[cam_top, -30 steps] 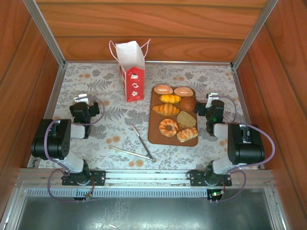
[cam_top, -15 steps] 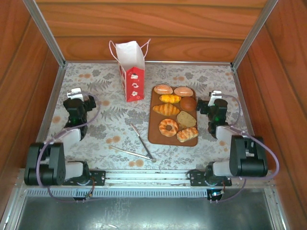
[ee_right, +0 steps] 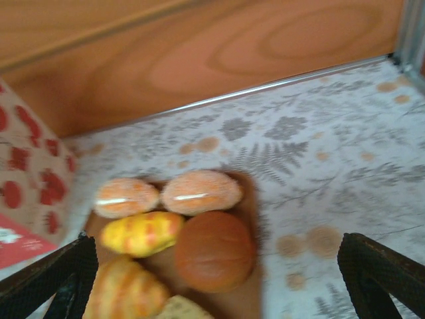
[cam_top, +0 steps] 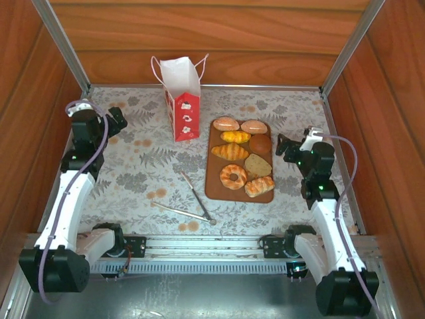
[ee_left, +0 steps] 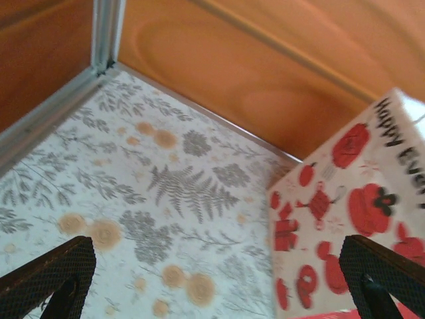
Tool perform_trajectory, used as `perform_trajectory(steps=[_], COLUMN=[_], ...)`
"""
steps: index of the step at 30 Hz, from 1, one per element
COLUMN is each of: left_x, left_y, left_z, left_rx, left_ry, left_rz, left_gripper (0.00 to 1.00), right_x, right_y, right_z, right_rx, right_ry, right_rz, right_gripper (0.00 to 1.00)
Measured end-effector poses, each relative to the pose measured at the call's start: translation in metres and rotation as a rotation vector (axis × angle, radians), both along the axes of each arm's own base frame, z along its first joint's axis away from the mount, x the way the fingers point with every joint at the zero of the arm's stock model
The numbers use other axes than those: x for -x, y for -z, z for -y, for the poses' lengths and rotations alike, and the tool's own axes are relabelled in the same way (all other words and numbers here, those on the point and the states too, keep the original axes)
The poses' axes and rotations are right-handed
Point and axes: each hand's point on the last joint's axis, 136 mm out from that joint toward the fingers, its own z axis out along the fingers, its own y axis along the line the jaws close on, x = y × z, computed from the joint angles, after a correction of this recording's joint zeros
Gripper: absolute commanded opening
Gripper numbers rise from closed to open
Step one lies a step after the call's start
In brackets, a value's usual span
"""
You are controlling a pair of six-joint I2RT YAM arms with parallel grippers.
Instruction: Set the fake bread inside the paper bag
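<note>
Counting from the left across the flowered table (cam_top: 133,166): one paper bag (cam_top: 182,100), white with a red lower band, standing upright near the far edge; one pair of metal tongs (cam_top: 192,198) lying open near the front; one flat brown board (cam_top: 212,189) right of the bag; and on that board the fake bread (cam_top: 230,152), eight pieces in all: two oval buns at the far end, a yellow roll, a dark round bun (cam_top: 260,143), a croissant, a tan slice, a ring doughnut (cam_top: 233,176) and a glazed roll at the near end; none of the bread is in the bag; the left arm stretches from its base up the left side of the table, its wrist close to the far-left corner and turned rightwards; the left gripper (cam_top: 113,118) stands with its fingers spread wide, holding nothing and touching nothing; in the left wrist view its gripper (ee_left: 216,266) frames bare tablecloth, with the bag's printed side (ee_left: 339,219) just inside the right-hand finger (ee_left: 378,269); the right arm reaches up the right side of the table, wrist just right of the board; the right gripper (cam_top: 287,147) points left at the dark round bun, near it, fingers likewise wide apart and empty; in the right wrist view its gripper (ee_right: 216,279) looks over that bun (ee_right: 214,251) and the two oval buns beyond.
</note>
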Motion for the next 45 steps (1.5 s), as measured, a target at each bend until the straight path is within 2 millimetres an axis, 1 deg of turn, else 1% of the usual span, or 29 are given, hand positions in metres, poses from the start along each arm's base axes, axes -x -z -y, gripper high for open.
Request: perform_trajectory(steps=[2, 6, 9, 11, 14, 18, 22, 23, 27, 28, 29, 30, 32, 35, 37, 40, 43, 45], left_x=[0.002, -0.007, -0.018, -0.029, -0.055, -0.093, -0.126, -0.134, -0.154, -0.156, -0.158, -0.159, -0.159, -0.159, -0.159, -0.154, -0.144, -0.137], left_y=[-0.005, -0.01, -0.014, -0.017, -0.022, -0.017, -0.003, 0.003, 0.023, 0.026, 0.028, 0.03, 0.031, 0.029, 0.029, 0.028, 0.022, 0.013], left_z=[0.02, 0.084, 0.119, 0.13, 0.137, 0.146, 0.158, 0.16, 0.164, 0.164, 0.164, 0.163, 0.162, 0.159, 0.157, 0.154, 0.148, 0.143], left_rx=[0.031, 0.046, 0.04, 0.035, 0.027, 0.013, 0.01, 0.008, -0.003, -0.006, -0.008, -0.011, -0.009, -0.018, -0.021, -0.03, -0.041, -0.05], left_ry=[0.052, 0.204, 0.272, 0.281, 0.256, 0.231, 0.219, 0.216, 0.189, 0.185, 0.18, 0.175, 0.162, 0.153, 0.144, 0.135, 0.132, 0.135], left_rz=[-0.049, -0.149, -0.188, -0.201, -0.208, -0.221, -0.247, -0.257, -0.287, -0.291, -0.295, -0.299, -0.303, -0.297, -0.295, -0.296, -0.291, -0.275], left_gripper=[0.97, 0.97, 0.97, 0.96, 0.95, 0.91, 0.8, 0.75, 0.6, 0.52, 0.43, 0.37, 0.2, 0.05, 0.0, 0.0, 0.0, 0.0], right_x=[0.006, 0.011, 0.012, 0.013, 0.017, 0.025, 0.032, 0.034, 0.038, 0.039, 0.04, 0.04, 0.041, 0.041, 0.041, 0.042, 0.046, 0.051], right_y=[0.003, 0.016, 0.014, 0.01, 0.012, 0.015, 0.013, 0.012, 0.013, 0.014, 0.015, 0.015, 0.016, 0.018, 0.018, 0.019, 0.019, 0.017], right_z=[-0.009, -0.024, -0.032, -0.036, -0.041, -0.042, -0.04, -0.039, -0.037, -0.037, -0.037, -0.037, -0.037, -0.038, -0.041, -0.049, -0.062, -0.077], right_rx=[-0.069, -0.162, -0.178, -0.179, -0.179, -0.178, -0.173, -0.172, -0.167, -0.167, -0.166, -0.166, -0.166, -0.167, -0.167, -0.161, -0.13, -0.091], right_ry=[-0.032, -0.091, -0.124, -0.142, -0.158, -0.161, -0.153, -0.15, -0.139, -0.137, -0.136, -0.134, -0.135, -0.138, -0.154, -0.189, -0.25, -0.316], right_rz=[-0.036, -0.152, -0.187, -0.189, -0.204, -0.227, -0.222, -0.219, -0.224, -0.227, -0.231, -0.234, -0.238, -0.245, -0.254, -0.266, -0.269, -0.261], right_gripper=[1.0, 1.0, 1.0, 1.0, 1.0, 1.0, 1.0, 1.0, 1.0, 1.0, 1.0, 1.0, 1.0, 1.0, 1.0, 1.0, 1.0, 1.0])
